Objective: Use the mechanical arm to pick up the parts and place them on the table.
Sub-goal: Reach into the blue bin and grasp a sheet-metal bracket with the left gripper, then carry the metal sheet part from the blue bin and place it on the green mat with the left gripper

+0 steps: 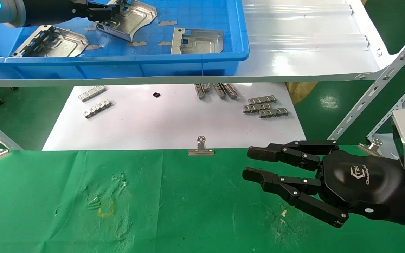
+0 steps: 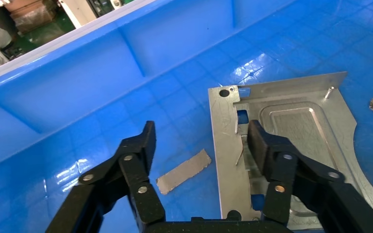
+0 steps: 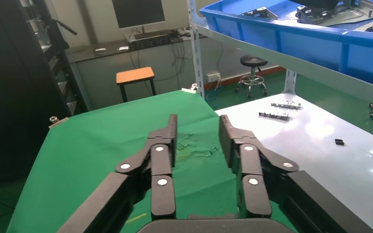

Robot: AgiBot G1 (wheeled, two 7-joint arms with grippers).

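Three silvery stamped parts lie in the blue tray (image 1: pixel 118 59): one at the left (image 1: pixel 51 42), one in the middle (image 1: pixel 128 19), one at the right (image 1: pixel 197 40). My left gripper (image 1: pixel 114 10) is inside the tray, open, at the middle part. In the left wrist view this gripper (image 2: pixel 200 131) straddles the part's (image 2: pixel 296 121) long straight edge, one finger over the plate, the other over the tray floor. My right gripper (image 1: pixel 247 163) is only slightly open and empty, low over the green table (image 1: pixel 188 211) at the right; its own view shows it too (image 3: pixel 197 121).
The tray stands on a raised white shelf (image 1: pixel 311 52) with angled metal struts (image 1: pixel 381 91) at the right. Below lies a white board (image 1: pixel 171 119) with comb-like strips (image 1: pixel 265 107). A binder clip (image 1: pixel 201 147) grips the cloth edge. A yellow square outline (image 1: pixel 105 208) marks the cloth.
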